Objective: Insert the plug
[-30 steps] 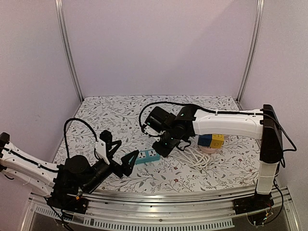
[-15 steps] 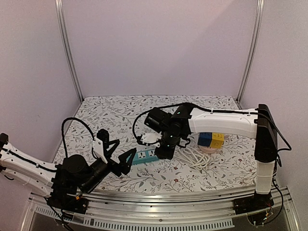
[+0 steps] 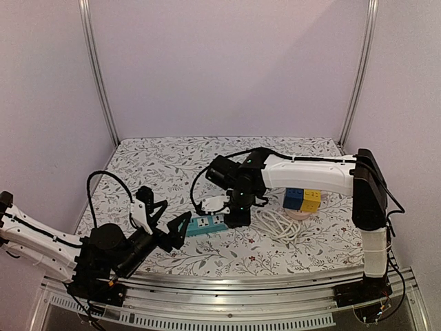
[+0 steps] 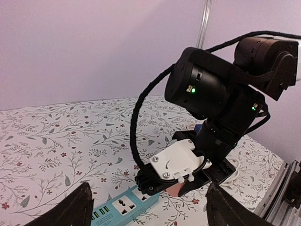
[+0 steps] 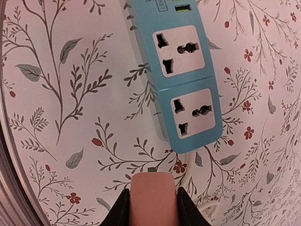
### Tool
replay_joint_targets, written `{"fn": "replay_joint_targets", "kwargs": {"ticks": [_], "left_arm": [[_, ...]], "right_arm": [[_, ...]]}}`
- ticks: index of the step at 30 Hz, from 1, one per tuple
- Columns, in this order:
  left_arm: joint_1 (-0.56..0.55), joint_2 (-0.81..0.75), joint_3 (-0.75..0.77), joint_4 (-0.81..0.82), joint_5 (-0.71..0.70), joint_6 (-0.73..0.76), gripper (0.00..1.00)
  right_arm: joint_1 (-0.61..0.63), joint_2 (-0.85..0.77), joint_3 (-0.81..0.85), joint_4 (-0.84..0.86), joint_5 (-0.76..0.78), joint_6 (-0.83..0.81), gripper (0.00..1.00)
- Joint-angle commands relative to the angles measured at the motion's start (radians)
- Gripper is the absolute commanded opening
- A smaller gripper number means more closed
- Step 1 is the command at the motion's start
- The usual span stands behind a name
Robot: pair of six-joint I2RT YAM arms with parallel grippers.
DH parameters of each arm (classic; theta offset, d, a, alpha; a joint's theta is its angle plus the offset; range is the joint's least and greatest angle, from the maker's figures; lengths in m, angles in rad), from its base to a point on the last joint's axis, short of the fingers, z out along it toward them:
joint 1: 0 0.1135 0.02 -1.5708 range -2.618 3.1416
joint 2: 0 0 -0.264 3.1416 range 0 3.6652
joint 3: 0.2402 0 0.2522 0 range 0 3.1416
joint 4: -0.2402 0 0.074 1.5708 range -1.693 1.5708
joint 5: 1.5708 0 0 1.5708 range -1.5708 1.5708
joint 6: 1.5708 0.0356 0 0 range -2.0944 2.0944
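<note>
Salmon-pink plastic plug (image 5: 151, 190), likely light and rigid: your right gripper (image 5: 152, 209) pinches its flanks; left gripper (image 3: 169, 218) spread, empty.

We see white shells and black joints on the left arm (image 3: 34, 236) and right arm (image 3: 317, 176). Black cables (image 4: 134, 125) loop outside; green lights (image 4: 191, 88) glow.

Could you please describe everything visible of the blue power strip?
The power strip is teal plastic, lying flat and face up on the floral tablecloth. Two white universal sockets, both empty, sit beside green USB ports. Nothing grips it; the right gripper, holding the plug, is poised just off its end.
</note>
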Motion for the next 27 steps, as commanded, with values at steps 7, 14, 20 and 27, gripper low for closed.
{"fn": "replay_joint_targets", "kwargs": {"ticks": [7,14,20,27], "left_arm": [[0.026,0.001,-0.032,0.029,-0.021,-0.018,0.82],[0.029,-0.006,-0.043,0.042,-0.019,-0.019,0.82],[0.031,-0.002,-0.047,0.051,-0.016,-0.018,0.81],[0.031,-0.01,-0.049,0.05,-0.012,-0.016,0.81]], "right_arm": [[-0.007,0.017,0.011,0.044,0.033,-0.249,0.0],[-0.013,0.052,0.063,0.046,0.04,-0.306,0.0],[-0.012,0.108,0.164,0.005,0.04,-0.327,0.0],[-0.012,0.162,0.186,0.013,0.034,-0.337,0.0]]}}
